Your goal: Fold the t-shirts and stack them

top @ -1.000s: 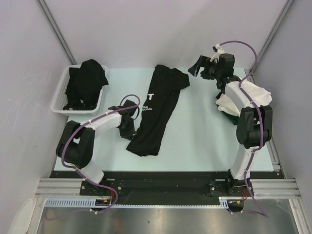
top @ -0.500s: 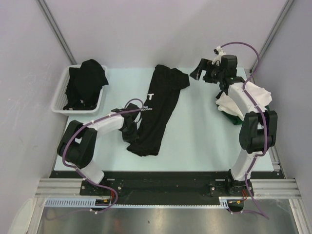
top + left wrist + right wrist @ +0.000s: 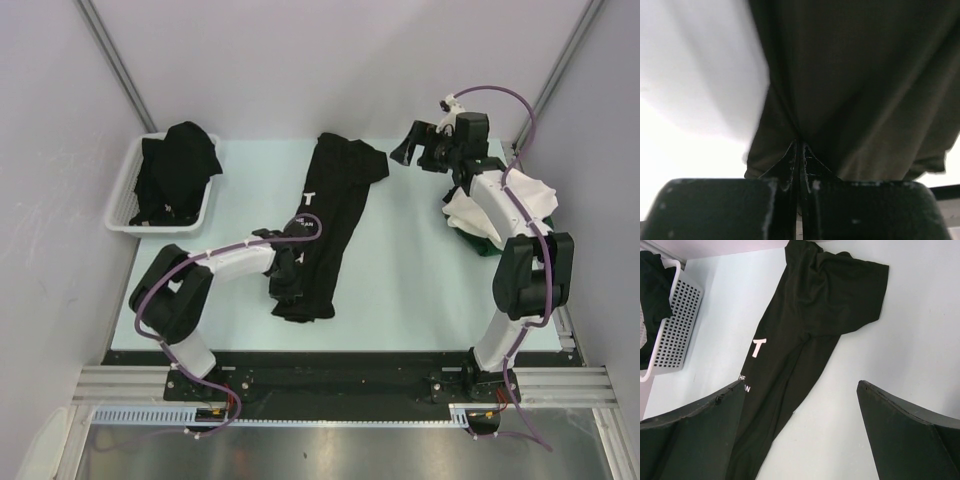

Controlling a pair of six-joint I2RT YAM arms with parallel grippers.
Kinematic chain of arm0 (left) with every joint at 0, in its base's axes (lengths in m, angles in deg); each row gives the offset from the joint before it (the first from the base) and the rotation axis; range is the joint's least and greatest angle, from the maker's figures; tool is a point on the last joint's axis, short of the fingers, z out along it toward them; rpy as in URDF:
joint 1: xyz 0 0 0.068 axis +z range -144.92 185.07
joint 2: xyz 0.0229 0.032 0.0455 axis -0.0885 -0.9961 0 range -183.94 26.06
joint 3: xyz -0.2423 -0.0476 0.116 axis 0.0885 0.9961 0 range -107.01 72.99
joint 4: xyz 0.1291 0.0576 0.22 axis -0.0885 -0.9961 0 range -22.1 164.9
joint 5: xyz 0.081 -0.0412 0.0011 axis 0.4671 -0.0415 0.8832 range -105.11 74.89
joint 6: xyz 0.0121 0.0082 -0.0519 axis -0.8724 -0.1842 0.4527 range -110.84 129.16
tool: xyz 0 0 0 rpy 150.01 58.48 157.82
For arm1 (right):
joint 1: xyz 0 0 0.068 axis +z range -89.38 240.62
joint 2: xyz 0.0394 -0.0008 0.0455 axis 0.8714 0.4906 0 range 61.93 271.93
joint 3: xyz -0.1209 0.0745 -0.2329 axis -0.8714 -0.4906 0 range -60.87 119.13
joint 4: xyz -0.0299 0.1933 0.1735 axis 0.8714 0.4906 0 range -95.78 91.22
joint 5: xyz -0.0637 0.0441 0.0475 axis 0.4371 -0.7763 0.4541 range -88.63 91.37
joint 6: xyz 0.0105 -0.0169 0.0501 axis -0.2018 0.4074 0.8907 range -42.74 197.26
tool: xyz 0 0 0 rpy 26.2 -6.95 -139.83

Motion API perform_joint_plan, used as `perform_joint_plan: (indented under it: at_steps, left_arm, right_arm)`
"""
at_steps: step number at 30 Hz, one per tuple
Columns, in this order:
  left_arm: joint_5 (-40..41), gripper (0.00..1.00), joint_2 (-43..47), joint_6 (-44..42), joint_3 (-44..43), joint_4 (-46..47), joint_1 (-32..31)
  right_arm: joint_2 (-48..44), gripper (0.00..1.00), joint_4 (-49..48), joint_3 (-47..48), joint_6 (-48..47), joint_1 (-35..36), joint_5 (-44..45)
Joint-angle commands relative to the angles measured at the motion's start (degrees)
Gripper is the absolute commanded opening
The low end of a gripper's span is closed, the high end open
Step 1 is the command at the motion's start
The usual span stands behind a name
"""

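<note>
Top external view is showing the pale worktop [image 3: 400, 260] with the black lettered t-shirt [image 3: 335, 190] lying lengthwise down its middle. The near end of that shirt is looking narrower than a second ago. The left arm is sweeping rightward from the shirt's left edge and dragging that edge over the cloth, so a lengthwise fold seems to be forming. At the far left, the basket [image 3: 125, 200] is holding a heap of black t-shirts [image 3: 180, 165], unchanged. At the right edge the white t-shirt [image 3: 530, 195] is lying on a dark t-shirt [image 3: 488, 245], partly under the right arm, equally undisturbed. The left gripper [image 3: 288, 262] is now sitting over the shirt's near half. The left wrist view is showing the left gripper [image 3: 800, 150] clenched on a pinch of dark cloth [image 3: 860, 75] that is hanging from it. The right gripper [image 3: 412, 150] is staying almost still. It is hovering spread wide and grasping nothing, just beyond the shirt's sleeve. The right wrist view is looking down between the right gripper's parted fingers [image 3: 700, 425] at the sleeve and the white lettering [image 3: 758, 346]. Judging from this, the first fold is under way, and no stacking of this shirt is beginning yet.
</note>
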Motion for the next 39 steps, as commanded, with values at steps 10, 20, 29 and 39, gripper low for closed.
perform_joint_plan:
  at_steps: [10,20,29,39]
  left_arm:
    - [-1.45,0.00,-1.25,1.46,-5.50,-2.36,-7.17]
    - [6.80,0.00,3.93,-1.27,-6.72,-9.04,-7.17]
    - [10.24,0.27,12.37,-1.53,-9.36,-10.19,-7.17]
    - [25.96,0.35,20.81,0.92,-11.38,-13.17,-5.94]
  right_arm:
    - [-4.28,1.00,1.06,-1.22,-0.10,-0.02,-0.31]
    - [-3.14,1.00,5.53,-1.30,1.32,2.34,-2.43]
    - [-9.19,1.00,18.45,1.60,-10.99,22.45,27.68]
    - [-7.71,1.00,25.40,-3.50,0.60,20.36,27.26]
